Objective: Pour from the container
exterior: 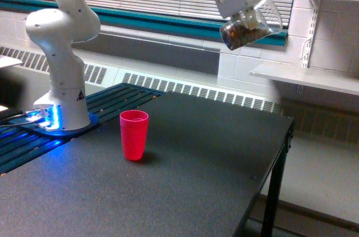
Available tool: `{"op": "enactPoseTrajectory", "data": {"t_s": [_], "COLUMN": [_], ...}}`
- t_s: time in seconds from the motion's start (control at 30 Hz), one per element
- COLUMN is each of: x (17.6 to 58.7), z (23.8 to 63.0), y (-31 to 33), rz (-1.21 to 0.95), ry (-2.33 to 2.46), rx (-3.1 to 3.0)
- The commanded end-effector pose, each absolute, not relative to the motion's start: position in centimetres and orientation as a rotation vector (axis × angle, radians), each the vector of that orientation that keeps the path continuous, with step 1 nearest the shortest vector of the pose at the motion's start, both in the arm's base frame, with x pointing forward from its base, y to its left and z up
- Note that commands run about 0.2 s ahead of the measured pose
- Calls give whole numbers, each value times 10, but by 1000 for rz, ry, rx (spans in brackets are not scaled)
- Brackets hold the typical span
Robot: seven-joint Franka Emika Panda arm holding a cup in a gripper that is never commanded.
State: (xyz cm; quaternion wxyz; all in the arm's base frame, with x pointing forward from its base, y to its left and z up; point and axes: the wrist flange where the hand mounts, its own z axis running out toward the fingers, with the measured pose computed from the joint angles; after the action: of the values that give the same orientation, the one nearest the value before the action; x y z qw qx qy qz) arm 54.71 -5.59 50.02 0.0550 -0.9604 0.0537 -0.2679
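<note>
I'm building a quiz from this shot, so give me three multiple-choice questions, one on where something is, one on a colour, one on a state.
1. Where is the clear container?
A. standing on the table
B. held in the air, toward the exterior view's right of the cup
C. inside the cup

2. What colour is the cup on the table?
A. red
B. blue
C. white

3. How does the container sit in the tool?
A. upright
B. upside down
C. tilted, brown bits inside

Answers: 1 B, it hangs high above the table. 2 A, plainly red. 3 C, it leans with the bits pooled low.
</note>
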Motion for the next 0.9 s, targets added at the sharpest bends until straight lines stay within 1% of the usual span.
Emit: {"op": "enactPoseTrajectory", "data": {"t_s": [0.03, 0.53, 0.9], "x": [537, 461, 396], "z": [509, 487, 470], "y": [-81, -99, -122], "rz": [-866, -802, -748], "ry": [90, 210, 271], "rx": [-2950, -2995, -3044]}}
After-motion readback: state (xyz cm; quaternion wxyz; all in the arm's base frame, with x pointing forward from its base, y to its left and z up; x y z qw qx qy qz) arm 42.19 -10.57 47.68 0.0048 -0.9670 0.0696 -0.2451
